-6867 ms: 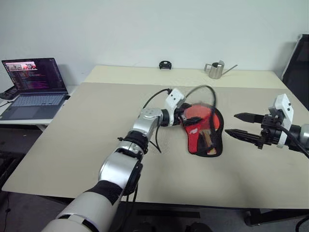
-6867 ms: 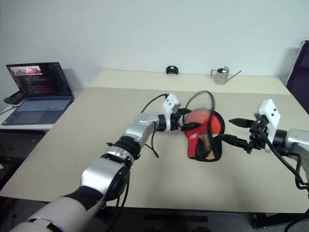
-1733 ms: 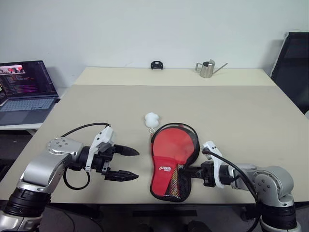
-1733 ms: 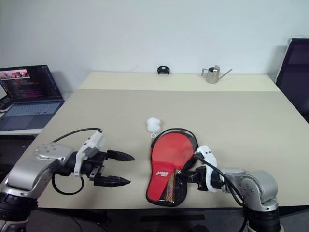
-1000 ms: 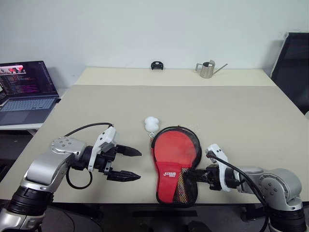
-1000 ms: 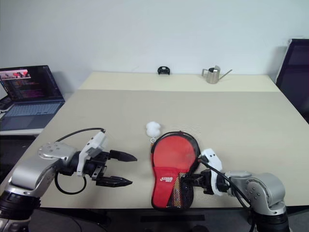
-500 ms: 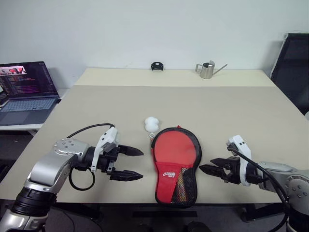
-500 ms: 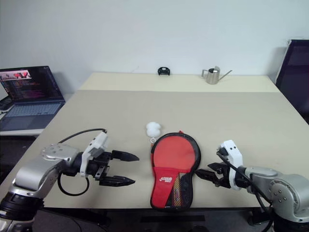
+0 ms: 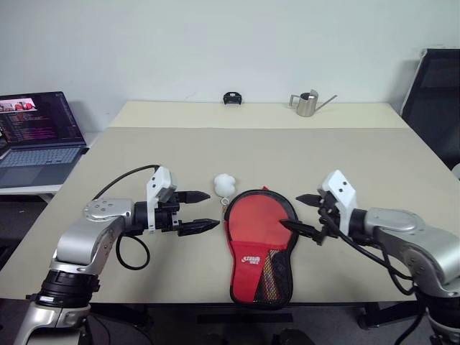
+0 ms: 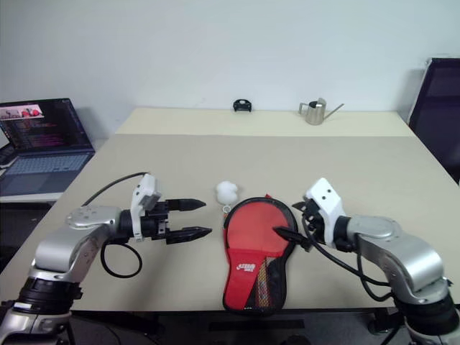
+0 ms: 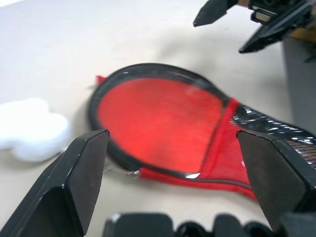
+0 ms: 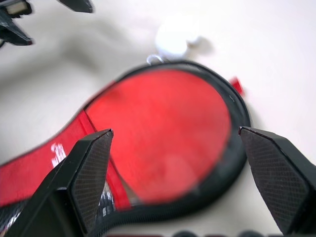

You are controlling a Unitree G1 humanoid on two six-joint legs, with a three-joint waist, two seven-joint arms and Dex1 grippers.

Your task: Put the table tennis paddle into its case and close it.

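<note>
A large beige table (image 9: 374, 165) is seen, with a second, paler table (image 9: 259, 113) butted against its far edge. On the near middle of the beige table the case (image 9: 290, 215) is laid open and flat, round end away from the robot, narrow end toward the near edge. The table tennis paddle (image 9: 256, 224) is lying inside it, red face up, white lettering on the case's red fabric, handle tucked under the grey mesh pocket (image 9: 276, 277). The left gripper (image 9: 199, 210) is held just beside the case's left rim, fingers spread, nothing between them, not touching the case. The right gripper (image 9: 300, 214) is held over the case's right rim, fingers spread wide, empty; contact with the rim cannot be told. A small white fluffy ball (image 9: 225, 184) is sitting just beyond the case's round end. A laptop (image 9: 37, 136) is open on a side desk at far left. A metal watering can (image 9: 309, 104) and a small black object (image 9: 231, 98) are on the far table.
</note>
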